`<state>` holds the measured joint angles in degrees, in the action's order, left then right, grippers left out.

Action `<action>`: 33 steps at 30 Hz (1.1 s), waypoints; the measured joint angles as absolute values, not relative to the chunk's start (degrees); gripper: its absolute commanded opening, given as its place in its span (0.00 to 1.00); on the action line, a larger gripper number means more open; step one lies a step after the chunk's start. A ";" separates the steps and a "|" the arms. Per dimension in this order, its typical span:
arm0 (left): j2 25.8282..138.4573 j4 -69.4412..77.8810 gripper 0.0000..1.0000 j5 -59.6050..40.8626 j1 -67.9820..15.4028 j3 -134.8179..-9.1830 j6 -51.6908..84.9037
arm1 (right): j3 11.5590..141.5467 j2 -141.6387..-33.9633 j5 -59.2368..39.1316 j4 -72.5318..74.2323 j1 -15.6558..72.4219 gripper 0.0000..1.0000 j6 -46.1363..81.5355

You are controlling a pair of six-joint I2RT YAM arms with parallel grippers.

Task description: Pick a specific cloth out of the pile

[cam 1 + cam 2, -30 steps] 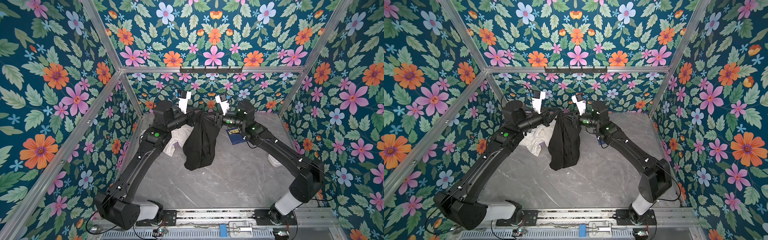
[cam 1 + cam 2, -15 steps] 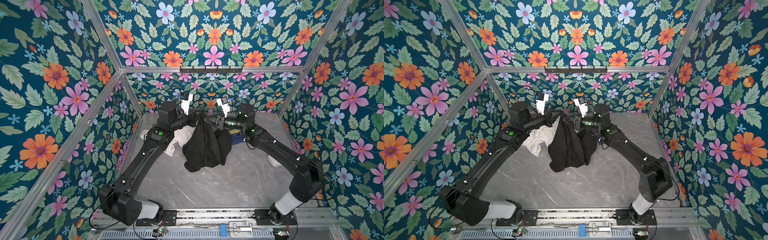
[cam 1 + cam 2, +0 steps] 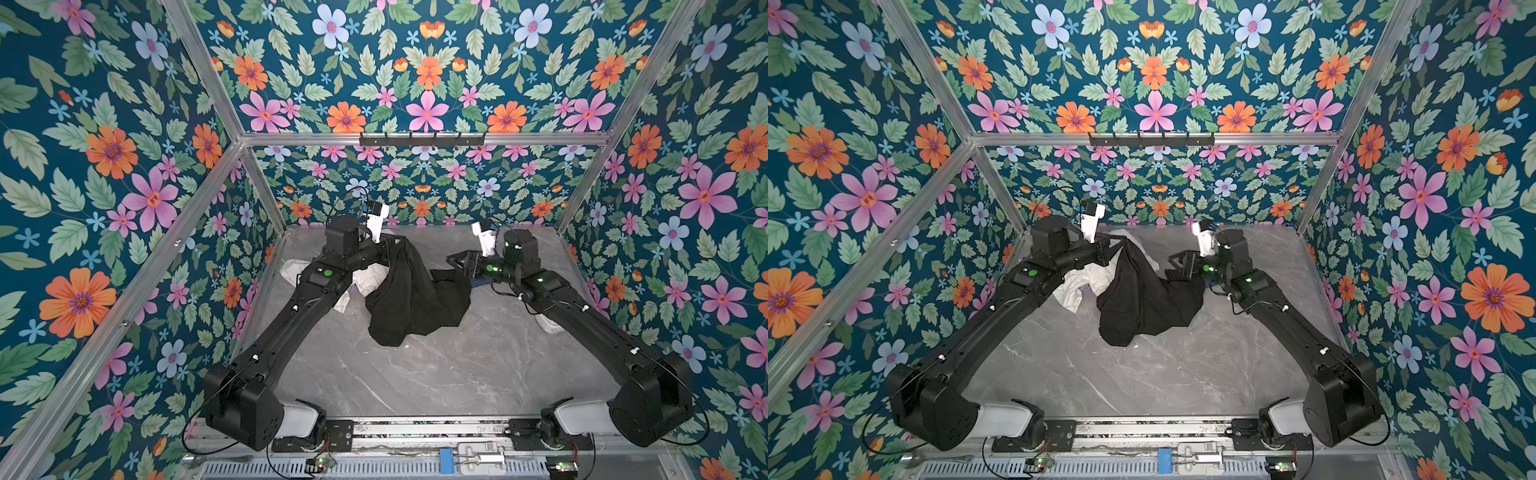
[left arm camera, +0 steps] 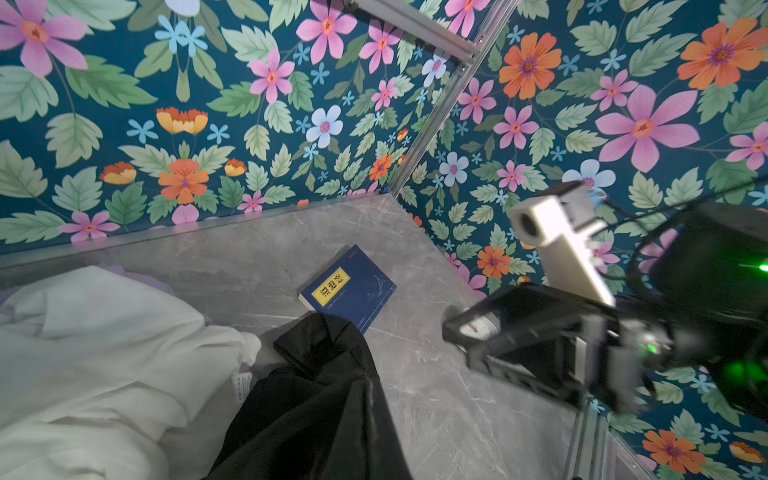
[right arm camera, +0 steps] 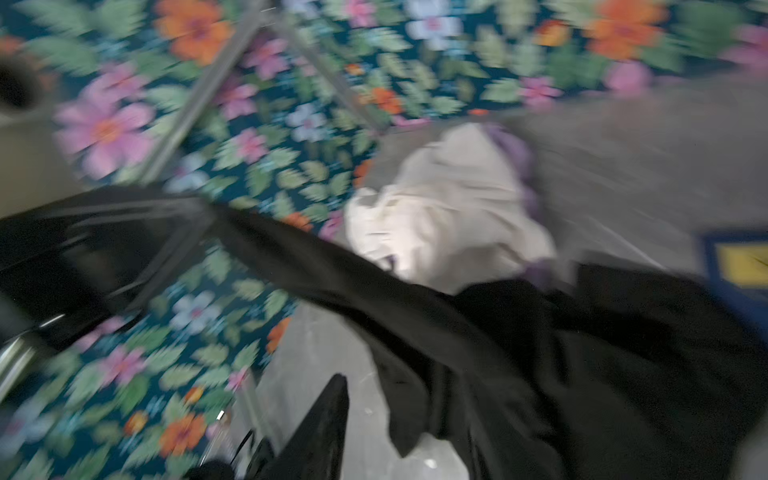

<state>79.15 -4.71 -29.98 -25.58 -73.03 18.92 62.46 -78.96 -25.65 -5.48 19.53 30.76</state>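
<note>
- Left pincer [image 3: 387,249] was clamped on the black cloth [image 3: 415,299] at its top edge, upper centre of a top view.
- Right pincer [image 3: 456,265] stood apart, empty, just beside it.
- The black cloth drooped onto the bench [image 3: 415,374] beside the pile [image 3: 368,279]: probably light, limp, slippery; best pinched at a bunched edge.

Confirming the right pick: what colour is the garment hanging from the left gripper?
The garment is plain black, unpatterned; clearest in a top view.
</note>
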 measured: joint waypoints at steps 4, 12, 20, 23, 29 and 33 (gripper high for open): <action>80.16 -4.71 0.00 -30.28 -26.04 -72.14 18.92 | 59.07 -82.37 -21.28 -8.71 17.87 0.63 32.58; 81.30 -4.54 0.00 -30.33 -26.89 -71.57 18.74 | 62.17 -98.96 -19.92 -7.84 15.33 0.84 34.13; 82.46 -3.88 0.00 -30.33 -27.40 -70.81 18.72 | 64.40 -108.86 -24.99 -3.92 14.79 0.73 37.45; 82.91 -3.33 0.00 -30.33 -27.40 -70.78 18.72 | 64.10 -110.89 -27.59 0.60 14.87 0.48 39.29; 83.24 -3.05 0.00 -30.33 -27.42 -71.07 18.72 | 56.88 -108.95 -34.39 12.71 14.90 0.18 43.53; 83.68 -3.03 0.00 -30.37 -27.51 -71.37 18.74 | 52.84 -105.25 -37.56 23.49 16.01 0.09 44.45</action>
<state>83.68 -3.03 -30.37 -27.51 -71.37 18.74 52.84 -105.25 -37.56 23.49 16.01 44.45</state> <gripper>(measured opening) 0.049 0.122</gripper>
